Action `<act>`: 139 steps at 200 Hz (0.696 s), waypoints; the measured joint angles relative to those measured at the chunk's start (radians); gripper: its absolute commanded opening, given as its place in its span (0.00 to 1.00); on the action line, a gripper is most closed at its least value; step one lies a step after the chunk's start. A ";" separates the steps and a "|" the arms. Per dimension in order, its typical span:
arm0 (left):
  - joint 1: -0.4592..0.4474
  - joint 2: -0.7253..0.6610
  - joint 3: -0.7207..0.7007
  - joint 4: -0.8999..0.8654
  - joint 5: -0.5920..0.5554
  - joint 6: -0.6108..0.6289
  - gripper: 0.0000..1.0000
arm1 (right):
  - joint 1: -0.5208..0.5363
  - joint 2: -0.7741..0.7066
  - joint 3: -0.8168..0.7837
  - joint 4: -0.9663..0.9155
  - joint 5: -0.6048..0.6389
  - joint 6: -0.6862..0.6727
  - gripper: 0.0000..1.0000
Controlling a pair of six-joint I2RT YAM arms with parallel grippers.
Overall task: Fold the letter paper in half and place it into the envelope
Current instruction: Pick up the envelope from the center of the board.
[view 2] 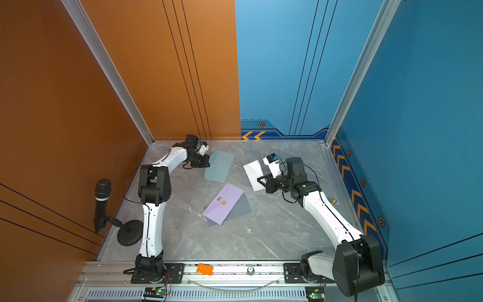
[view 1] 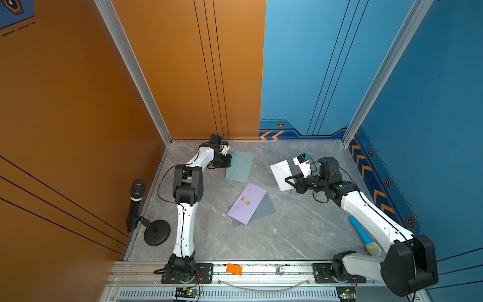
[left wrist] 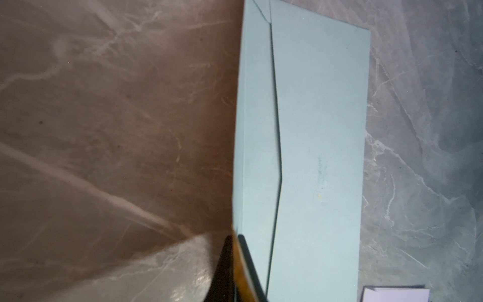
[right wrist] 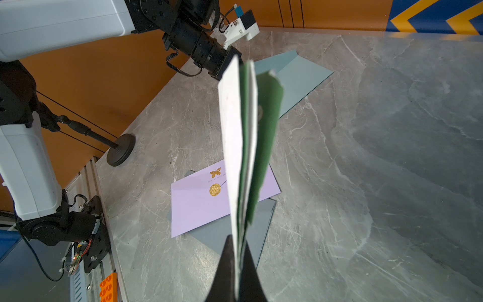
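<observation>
A pale teal envelope [view 1: 241, 167] [view 2: 220, 167] lies at the back of the table, and its flap [left wrist: 256, 130] stands raised along the left side. My left gripper [view 1: 229, 162] [left wrist: 236, 240] is shut on that flap's edge. The letter paper [view 1: 281, 172] [view 2: 253, 171] is folded, white outside and green inside [right wrist: 264, 130]. My right gripper [view 1: 288, 180] [right wrist: 238, 240] is shut on its lower edge and holds it on edge above the table, to the right of the teal envelope [right wrist: 300, 75].
A lilac envelope [view 1: 247, 202] [right wrist: 198, 204] with a gold seal lies mid-table on a grey one [view 1: 265, 209]. A black microphone on a stand [view 1: 136, 198] is at the left edge and a blue microphone [view 1: 363, 235] under the right arm. An orange brick [view 1: 234, 269] sits on the front rail.
</observation>
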 measured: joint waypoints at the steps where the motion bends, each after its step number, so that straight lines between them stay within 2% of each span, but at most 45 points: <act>1: 0.000 0.000 0.000 0.000 0.000 0.000 0.04 | 0.000 0.000 0.000 0.000 0.000 0.000 0.00; 35: -0.002 -0.007 -0.011 0.005 0.003 0.012 0.00 | 0.000 -0.014 0.000 -0.013 0.005 -0.005 0.00; 56: -0.015 -0.058 -0.066 0.003 -0.019 0.042 0.00 | 0.014 -0.021 0.031 -0.069 0.055 -0.038 0.00; 110: -0.103 -0.343 -0.145 -0.015 -0.121 0.174 0.00 | 0.099 -0.018 0.203 -0.176 0.245 -0.183 0.00; 139: -0.145 -0.459 -0.142 -0.034 -0.137 0.257 0.00 | 0.183 0.016 0.299 -0.217 0.389 -0.367 0.00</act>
